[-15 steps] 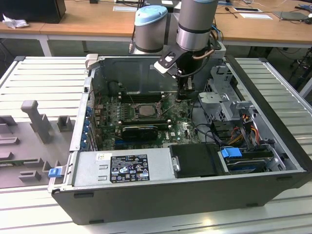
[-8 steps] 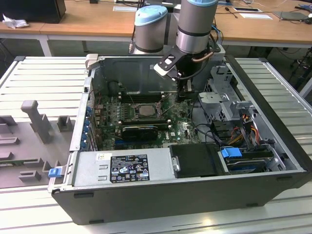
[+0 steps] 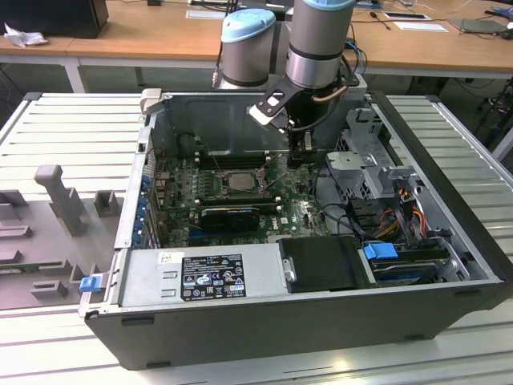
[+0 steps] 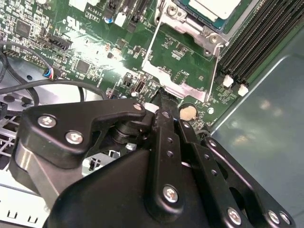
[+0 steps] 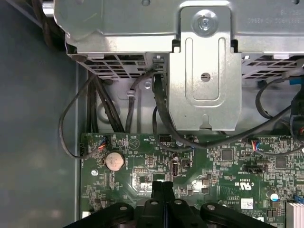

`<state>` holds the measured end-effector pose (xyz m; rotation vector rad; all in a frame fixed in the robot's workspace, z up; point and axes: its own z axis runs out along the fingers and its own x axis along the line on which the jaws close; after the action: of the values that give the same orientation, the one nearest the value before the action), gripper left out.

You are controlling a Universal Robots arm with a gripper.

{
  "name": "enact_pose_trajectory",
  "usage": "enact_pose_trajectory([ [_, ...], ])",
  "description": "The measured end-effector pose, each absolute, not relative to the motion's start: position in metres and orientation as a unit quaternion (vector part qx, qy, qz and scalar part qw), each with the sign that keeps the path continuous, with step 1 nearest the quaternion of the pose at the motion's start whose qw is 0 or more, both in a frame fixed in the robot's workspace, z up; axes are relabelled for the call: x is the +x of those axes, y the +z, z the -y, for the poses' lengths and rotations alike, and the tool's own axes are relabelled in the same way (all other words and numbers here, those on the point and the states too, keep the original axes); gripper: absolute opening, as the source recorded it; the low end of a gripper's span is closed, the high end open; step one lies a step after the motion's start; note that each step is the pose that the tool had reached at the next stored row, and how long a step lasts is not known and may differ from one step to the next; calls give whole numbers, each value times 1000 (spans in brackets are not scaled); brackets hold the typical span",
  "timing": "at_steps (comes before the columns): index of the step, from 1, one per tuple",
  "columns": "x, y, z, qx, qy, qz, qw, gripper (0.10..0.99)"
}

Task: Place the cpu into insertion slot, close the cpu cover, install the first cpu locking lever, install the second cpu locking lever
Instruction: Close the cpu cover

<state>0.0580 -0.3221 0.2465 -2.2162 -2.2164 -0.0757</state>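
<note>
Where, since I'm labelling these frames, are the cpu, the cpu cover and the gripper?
cpu [image 4: 213,5], second wrist view, on its pale metal top.
cpu cover [image 4: 180,88], second wrist view, on the silvery frame rail nearest the gripper.
gripper [image 5: 162,185], first wrist view, between its shut fingertips.

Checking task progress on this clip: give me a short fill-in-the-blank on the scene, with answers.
1. The cpu lies in the insertion slot, whose cpu cover stands ___.
2. The gripper is ___, its fingers pressed together with nothing between them.
3. A round coin cell sits on the ___ motherboard.

Missing words: open; shut; green.
</note>
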Motion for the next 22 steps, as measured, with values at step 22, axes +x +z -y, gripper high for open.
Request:
enact_pose_trajectory([
  [22,45,247,322,-707,-24,707,3,106],
])
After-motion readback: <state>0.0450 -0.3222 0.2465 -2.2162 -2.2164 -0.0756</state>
